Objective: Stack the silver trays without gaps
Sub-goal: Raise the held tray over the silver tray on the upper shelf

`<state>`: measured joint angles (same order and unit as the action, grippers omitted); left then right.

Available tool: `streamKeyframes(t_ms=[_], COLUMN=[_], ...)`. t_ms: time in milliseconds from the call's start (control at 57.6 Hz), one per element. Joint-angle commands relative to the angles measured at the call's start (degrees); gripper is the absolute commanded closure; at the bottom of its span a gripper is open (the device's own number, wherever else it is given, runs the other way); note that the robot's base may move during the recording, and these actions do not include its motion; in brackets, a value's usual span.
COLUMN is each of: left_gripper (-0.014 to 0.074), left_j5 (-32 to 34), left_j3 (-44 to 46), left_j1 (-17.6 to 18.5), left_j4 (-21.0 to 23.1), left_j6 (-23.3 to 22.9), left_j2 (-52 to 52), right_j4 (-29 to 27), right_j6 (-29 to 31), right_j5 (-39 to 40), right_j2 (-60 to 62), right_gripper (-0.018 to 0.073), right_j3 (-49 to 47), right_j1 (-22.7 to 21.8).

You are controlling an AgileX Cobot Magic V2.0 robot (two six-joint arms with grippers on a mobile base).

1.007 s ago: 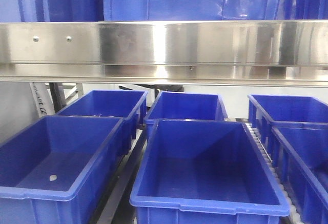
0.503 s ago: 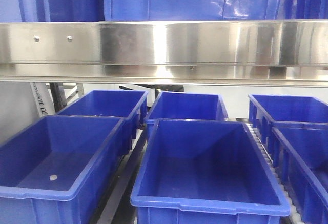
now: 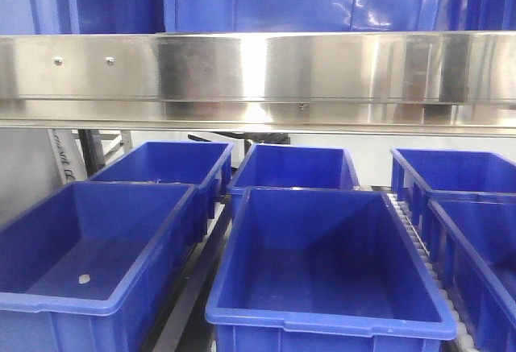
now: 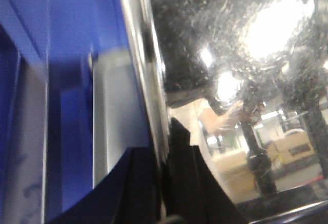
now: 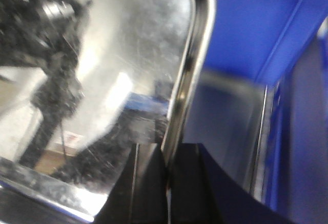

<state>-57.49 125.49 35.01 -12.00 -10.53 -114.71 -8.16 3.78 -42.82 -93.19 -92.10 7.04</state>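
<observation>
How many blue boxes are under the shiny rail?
6 blue boxes: front left, front middle, front right, back left, back middle, back right. More may hide off-frame.

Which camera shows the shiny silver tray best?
The right wrist view: the silver tray shows its rim and rounded corner, pinched in the right gripper. The left wrist view shows a rim and mirror-like face, blurrier. The front view shows no tray.
</observation>
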Motion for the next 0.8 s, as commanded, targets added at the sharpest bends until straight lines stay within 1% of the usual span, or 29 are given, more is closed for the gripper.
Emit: streamKeyframes(t_ms=[0,243,347,417,590,677,781], left_gripper=[0.0614,0.0613,0.0596,0.0558,0.0404,0.0356,0.0332], left_j5=[1.27,1.27,1.63,2.32,2.8,2.97,3.07], left_j3=[0.21,0.21,0.21,0.21,0.21,0.21,0.21], left_j1=[0.61,0.61,0.61,0.61,0.51,0.51,0.51], left_j4=[-0.26,-0.4,-0.4,-0.4,-0.73,-1.12,-1.53], left_j6=[1.2,1.2,1.2,1.2,1.2,1.2,1.2], left_j2=[-2.07,-5.51,-5.8,-5.89,-5.89,-5.92,-6.01], right_j4=[-0.54,-0.54,-0.54,-0.54,-0.43,-0.31,-0.31], right_j6=[1.76,1.76,1.76,1.76,1.76,1.76,1.76], right_j5=[0.66,0.15,0.29,0.7,1.45,1.45,1.59], right_j2=[-2.18,-7.14,-8.08,-8.38,-8.47,-8.47,-8.47], right_gripper=[0.064,0.0637,0.0637,0.0637,0.0637,0.0637,0.0637], right_j3=[-0.49,-0.49,-0.49,-0.49,-0.49,-0.49,-0.49], right_j1=[0.56,0.56,0.56,0.56,0.56,0.56,0.56])
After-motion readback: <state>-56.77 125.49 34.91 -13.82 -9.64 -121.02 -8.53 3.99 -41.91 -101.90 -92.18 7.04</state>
